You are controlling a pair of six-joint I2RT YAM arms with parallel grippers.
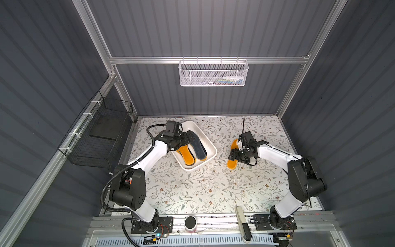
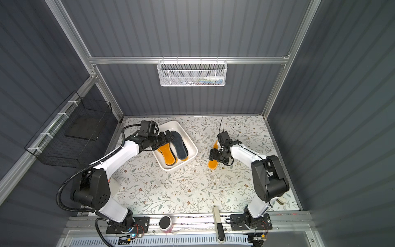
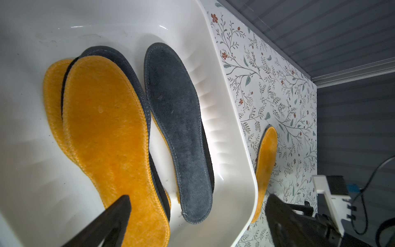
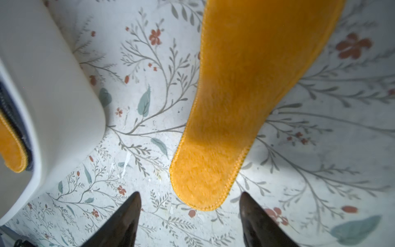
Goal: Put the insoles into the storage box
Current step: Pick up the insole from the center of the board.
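The white storage box (image 1: 215, 152) sits at the back left of the floral table. Several insoles lie in it: orange ones (image 3: 106, 128) and fuzzy grey-blue ones (image 3: 175, 128), overlapping. My left gripper (image 3: 198, 198) hovers open over the box (image 3: 235, 128) with nothing between its fingers; both top views show it (image 1: 189, 136) above the insoles. One orange insole (image 4: 245, 85) lies flat on the table to the right of the box (image 4: 53, 85). My right gripper (image 4: 190, 193) is open just above it (image 1: 232, 165), its fingers either side of one rounded end.
A white mesh basket (image 1: 213, 72) hangs on the back wall. A black wire basket (image 1: 100, 136) is fixed to the left wall. At the front edge stand a black-topped cylinder (image 1: 190, 222) and a white and black tool (image 1: 242, 222).
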